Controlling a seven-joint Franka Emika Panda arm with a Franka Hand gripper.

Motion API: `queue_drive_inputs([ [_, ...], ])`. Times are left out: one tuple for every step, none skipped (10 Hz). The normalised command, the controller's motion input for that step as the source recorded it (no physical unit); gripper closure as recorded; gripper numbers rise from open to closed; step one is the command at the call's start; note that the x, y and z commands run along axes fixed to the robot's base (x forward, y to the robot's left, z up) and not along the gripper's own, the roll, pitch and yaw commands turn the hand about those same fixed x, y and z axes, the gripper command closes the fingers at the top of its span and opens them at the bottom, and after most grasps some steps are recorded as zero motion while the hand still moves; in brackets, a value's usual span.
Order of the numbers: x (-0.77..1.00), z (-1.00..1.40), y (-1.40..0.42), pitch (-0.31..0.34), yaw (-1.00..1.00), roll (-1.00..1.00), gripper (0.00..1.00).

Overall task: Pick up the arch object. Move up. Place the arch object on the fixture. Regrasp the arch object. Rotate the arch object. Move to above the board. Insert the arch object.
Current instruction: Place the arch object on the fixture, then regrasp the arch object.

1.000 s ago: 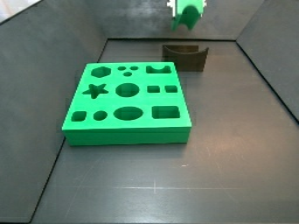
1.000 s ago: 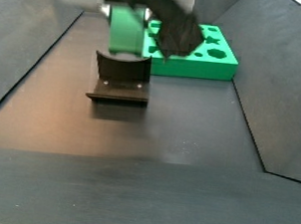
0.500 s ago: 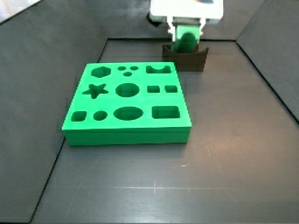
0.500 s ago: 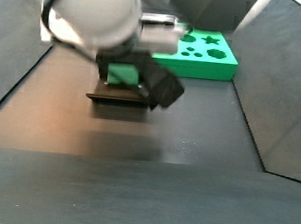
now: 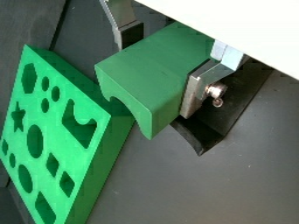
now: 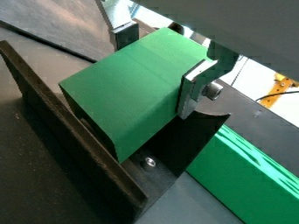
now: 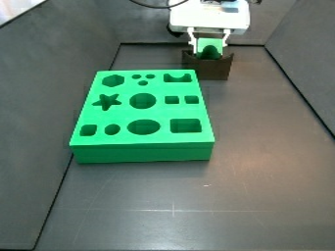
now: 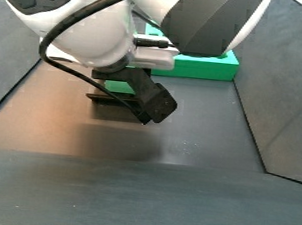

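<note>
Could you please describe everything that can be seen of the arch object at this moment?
The arch object is a small, smooth, matte green block, the board's colour, with a curved cutout in one face. The gripper clamps it between silver finger plates. In a wrist view it sits low against the dark fixture; in a side view it shows just above the fixture, largely hidden by the gripper.

Even, soft lighting; nearby arm sharp, low resolution.
</note>
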Motion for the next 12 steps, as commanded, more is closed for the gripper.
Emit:
queue_drive_inputs([
  [0.08, -0.33, 0.05, -0.057, -0.04, -0.11, 1.0],
  [0.0, -0.17, -0.5, 0.0, 0.0, 0.0, 1.0],
  [0.0, 0.0, 0.0, 0.0, 0.0, 0.0, 0.0],
  [0.0, 1.0, 0.0, -0.026, 0.02, 0.0, 0.0],
  [-0.01, 1.0, 0.0, -0.018, 0.03, 0.0, 0.0],
  [-0.02, 1.0, 0.0, -0.007, 0.03, 0.01, 0.0],
  [-0.03, 1.0, 0.0, 0.014, 0.04, 0.02, 0.0],
  [-0.04, 1.0, 0.01, 0.037, 0.03, 0.03, 0.0],
  [-0.04, 0.89, 0.01, 0.052, 0.02, 0.02, 0.0],
  [-0.04, 0.78, 0.01, 0.059, 0.02, 0.02, 0.0],
  [-0.03, 0.53, 0.01, 0.067, 0.0, 0.02, 0.0],
  [-0.03, 0.34, 0.01, 0.069, -0.01, 0.02, 0.0],
])
